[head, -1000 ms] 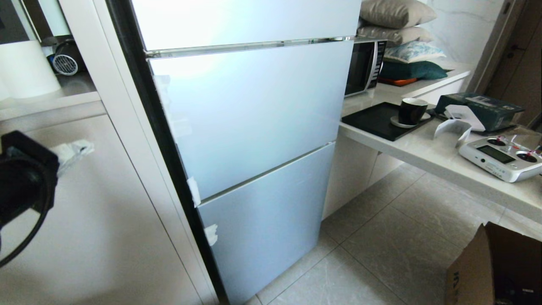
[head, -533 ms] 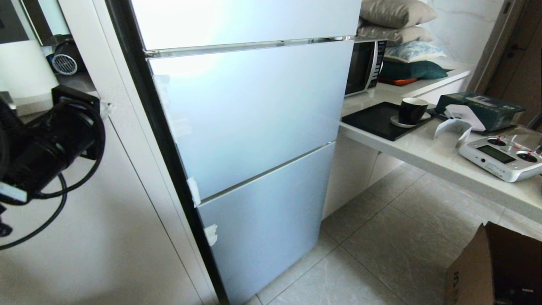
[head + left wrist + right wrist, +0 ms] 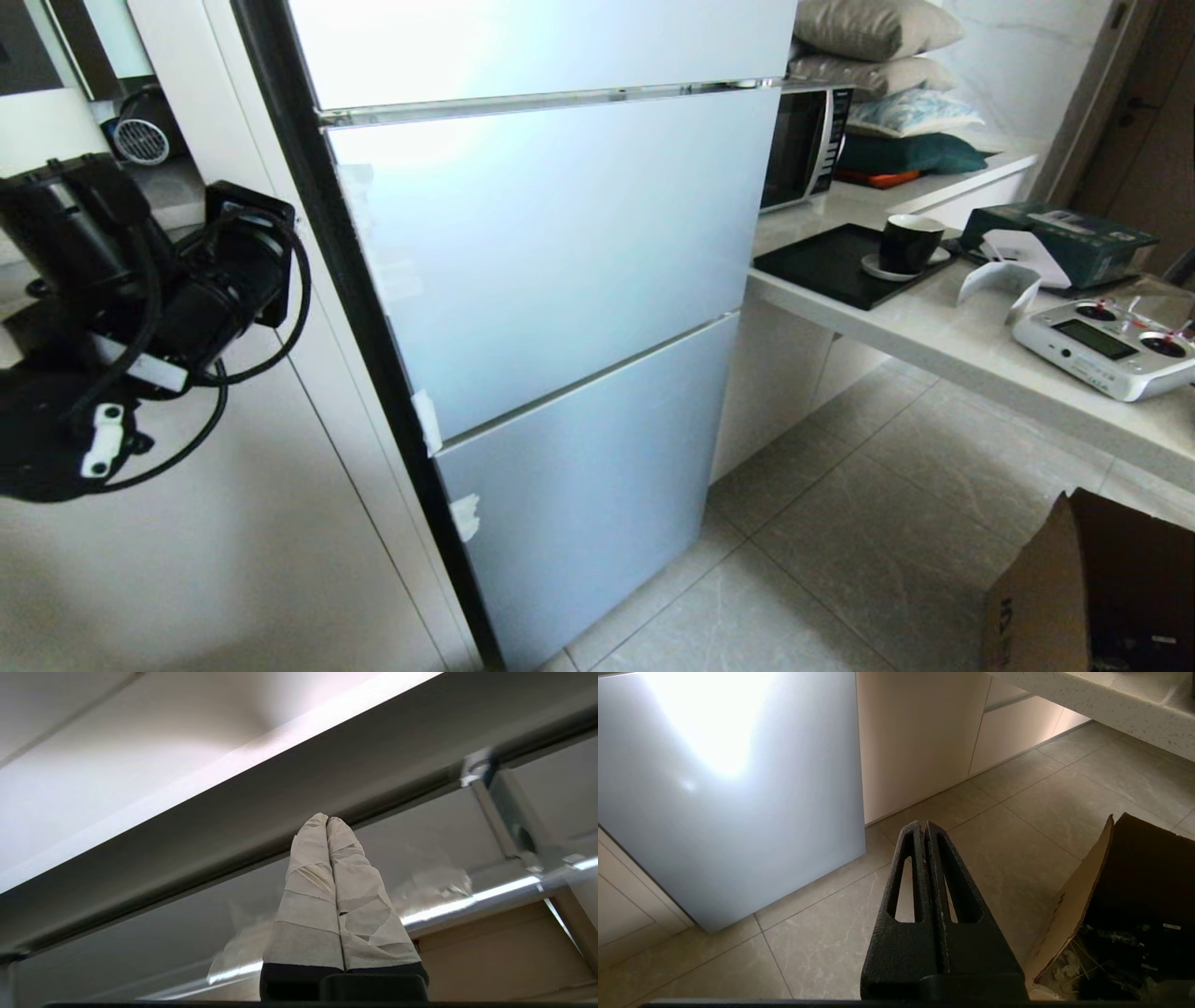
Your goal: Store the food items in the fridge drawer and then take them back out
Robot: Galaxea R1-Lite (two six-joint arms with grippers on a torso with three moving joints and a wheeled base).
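While the fridge (image 3: 551, 280) showed three shut door panels, hiding drawer and food, both empty grippers were pinched closed: left gripper (image 3: 328, 820) by its edge, right gripper (image 3: 923, 826) over tiled floor (image 3: 887, 541).

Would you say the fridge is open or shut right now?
Shut: all three fridge door panels sit flush, with no interior showing.

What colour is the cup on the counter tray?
Black, on a white saucer; the cup shows best in the head view.
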